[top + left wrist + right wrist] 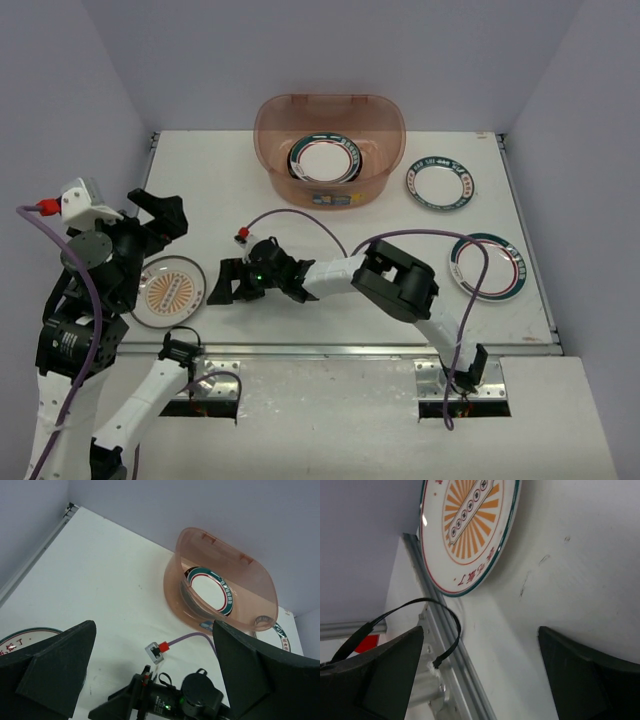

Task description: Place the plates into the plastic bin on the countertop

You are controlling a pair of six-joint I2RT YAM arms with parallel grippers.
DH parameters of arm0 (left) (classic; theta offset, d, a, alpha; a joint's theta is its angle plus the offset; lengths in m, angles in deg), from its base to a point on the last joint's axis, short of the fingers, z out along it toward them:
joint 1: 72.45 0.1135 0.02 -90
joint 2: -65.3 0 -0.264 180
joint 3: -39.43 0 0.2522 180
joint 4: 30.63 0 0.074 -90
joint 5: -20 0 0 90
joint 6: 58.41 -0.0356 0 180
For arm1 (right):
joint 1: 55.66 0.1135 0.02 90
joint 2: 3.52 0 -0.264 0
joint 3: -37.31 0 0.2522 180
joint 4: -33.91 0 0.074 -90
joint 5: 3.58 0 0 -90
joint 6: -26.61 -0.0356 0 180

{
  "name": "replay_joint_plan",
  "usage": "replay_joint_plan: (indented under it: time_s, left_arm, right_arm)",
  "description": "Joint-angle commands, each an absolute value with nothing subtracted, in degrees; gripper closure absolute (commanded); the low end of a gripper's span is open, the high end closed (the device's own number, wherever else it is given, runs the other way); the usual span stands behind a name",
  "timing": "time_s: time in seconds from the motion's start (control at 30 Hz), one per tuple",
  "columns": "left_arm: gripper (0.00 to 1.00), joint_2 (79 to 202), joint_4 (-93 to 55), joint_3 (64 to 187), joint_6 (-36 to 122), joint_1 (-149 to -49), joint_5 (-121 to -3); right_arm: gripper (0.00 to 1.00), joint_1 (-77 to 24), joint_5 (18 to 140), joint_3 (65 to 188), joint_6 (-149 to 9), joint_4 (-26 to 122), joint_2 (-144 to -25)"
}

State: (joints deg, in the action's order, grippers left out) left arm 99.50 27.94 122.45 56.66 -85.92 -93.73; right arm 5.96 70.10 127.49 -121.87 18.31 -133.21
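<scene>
Jaws gape wide and empty on left gripper (pixel 158 212) and right gripper (pixel 222 282); plastic bin (pixel 275 150) label (pixel 322 198) unreadable.

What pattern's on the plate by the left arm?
Orange sunburst, teal-rimmed plate; clearest in right wrist view.

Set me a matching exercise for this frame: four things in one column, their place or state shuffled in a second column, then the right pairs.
1 orange sunburst plate
2 plastic bin
3 left gripper
4 right gripper

A open, its camera facing the plastic bin
B far centre, plates inside
C open, just right of the orange sunburst plate
D lying flat, near-left on the countertop

Pairs: 1-D, 2-B, 3-A, 4-C
</scene>
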Motion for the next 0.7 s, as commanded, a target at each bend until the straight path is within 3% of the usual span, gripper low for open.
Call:
replay_joint_plan:
  time_s: [0.0,0.17,0.33,0.4,0.47,0.67]
  left_arm:
    - [0.0,97.2,27.9,122.0,54.6,-86.0,-92.9]
    - [0.0,97.2,27.1,119.1,54.2,-86.0,-92.3]
    - [0.0,97.1,26.9,118.4,54.3,-86.0,-91.5]
    - [0.0,96.9,26.9,118.5,54.2,-86.0,-91.6]
    - [0.0,96.8,26.8,118.6,54.1,-86.0,-92.1]
    - [0.0,96.7,26.1,116.1,53.2,-86.0,-93.2]
  right_arm:
    - [0.1,6.3,73.9,137.2,-129.1,17.9,-140.6]
    - [0.25,6.2,76.0,146.1,-135.8,27.5,-148.2]
    - [0.48,6.2,75.7,151.1,-142.4,31.9,-153.2]
    - [0.66,6.1,75.2,151.9,-143.9,32.1,-154.2]
    - [0.99,5.9,74.9,150.9,-144.5,29.1,-154.8]
    - [1.0,6.0,75.4,140.2,-140.2,20.3,-144.4]
